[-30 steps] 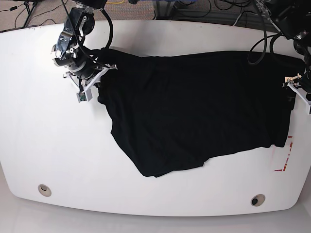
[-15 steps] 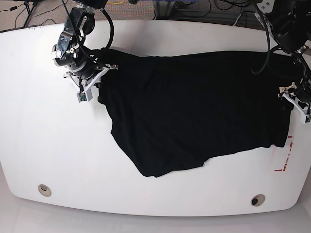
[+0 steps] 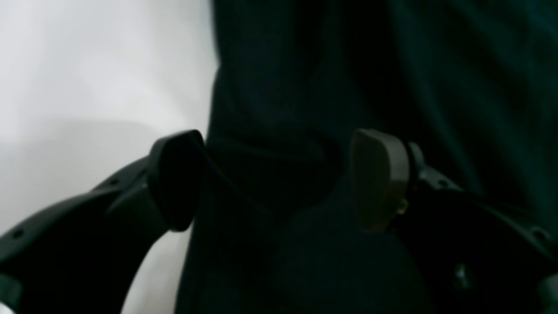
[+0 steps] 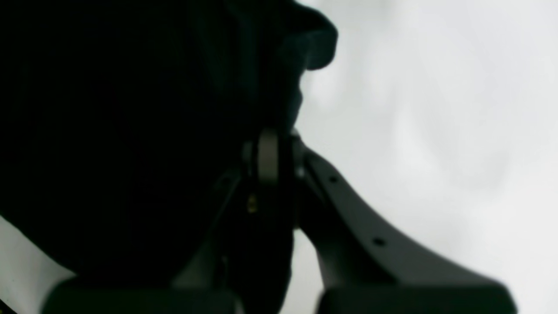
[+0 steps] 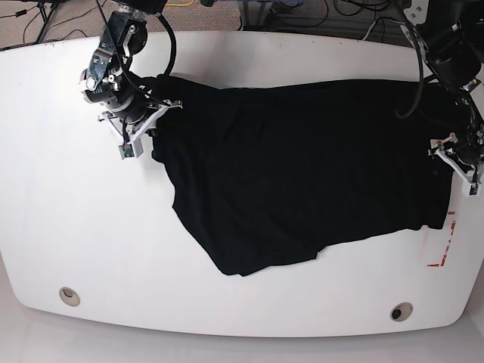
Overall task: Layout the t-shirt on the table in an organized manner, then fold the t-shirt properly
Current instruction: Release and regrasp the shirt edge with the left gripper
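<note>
Cables (image 5: 363,15) trail behind the white table (image 5: 76,219); right pincer (image 4: 279,152) clamps the t-shirt (image 5: 302,166), left pincer (image 3: 279,179) gapes wide.

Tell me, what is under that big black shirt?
The black cloth t-shirt lies on the white smooth table, whose surface shows all around it. Red tape pokes out beside its corner. Whatever else lies beneath is covered by the cloth.

Black cables (image 5: 302,13) tangle over the dim floor (image 5: 60,23) behind the desk.
</note>
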`<state>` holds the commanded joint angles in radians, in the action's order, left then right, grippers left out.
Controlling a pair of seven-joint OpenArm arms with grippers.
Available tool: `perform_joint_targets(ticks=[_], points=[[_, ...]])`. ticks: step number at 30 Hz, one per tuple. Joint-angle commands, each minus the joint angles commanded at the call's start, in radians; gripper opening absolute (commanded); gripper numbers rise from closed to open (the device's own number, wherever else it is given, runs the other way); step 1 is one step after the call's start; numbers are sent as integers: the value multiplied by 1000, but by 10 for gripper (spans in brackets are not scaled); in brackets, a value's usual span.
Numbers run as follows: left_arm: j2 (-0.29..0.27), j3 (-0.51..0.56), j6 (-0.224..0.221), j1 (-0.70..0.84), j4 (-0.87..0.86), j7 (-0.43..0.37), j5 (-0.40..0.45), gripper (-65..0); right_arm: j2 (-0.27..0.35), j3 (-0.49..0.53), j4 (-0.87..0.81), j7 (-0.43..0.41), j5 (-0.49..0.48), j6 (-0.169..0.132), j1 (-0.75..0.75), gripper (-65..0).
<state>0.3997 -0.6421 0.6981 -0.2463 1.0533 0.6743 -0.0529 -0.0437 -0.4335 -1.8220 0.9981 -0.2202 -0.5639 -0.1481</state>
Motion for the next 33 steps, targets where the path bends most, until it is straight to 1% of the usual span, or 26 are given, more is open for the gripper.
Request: perform_joint_targets(ticks=[2,7,8,9,10,12,15,16,23,28,33], points=[[14,0,0,2,-3,2,0,-250,0,-2,0,0,0,0,0,-626],[15,0,0,3,-3,2,0,-333,2,-2,0,0,0,0,0,-626],[17,0,0,5,-3,0,0,-360,2,-2,0,0,0,0,0,-626],[17,0,0,5,-3,0,0,-403,2,-2,0,0,0,0,0,-626],[18,0,0,5,-3,-2,0,-432,2,-2,0,0,0,0,0,-626],[18,0,0,5,-3,-2,0,-533,2,0,0,0,0,0,0,-626],[20,0,0,5,-3,-2,0,-633,2,0,0,0,0,0,0,-626],[20,0,0,5,-3,-2,0,-649,2,0,0,0,0,0,0,-626],[20,-5,0,6,6,2,-2,-650,0,3,0,0,0,0,0,-626],[20,-25,0,32,110,9,0,-650,0,3,0,0,-2,0,0,-626],[18,-38,0,68,229,78,0,-650,2,2,0,0,-2,0,0,-626]])
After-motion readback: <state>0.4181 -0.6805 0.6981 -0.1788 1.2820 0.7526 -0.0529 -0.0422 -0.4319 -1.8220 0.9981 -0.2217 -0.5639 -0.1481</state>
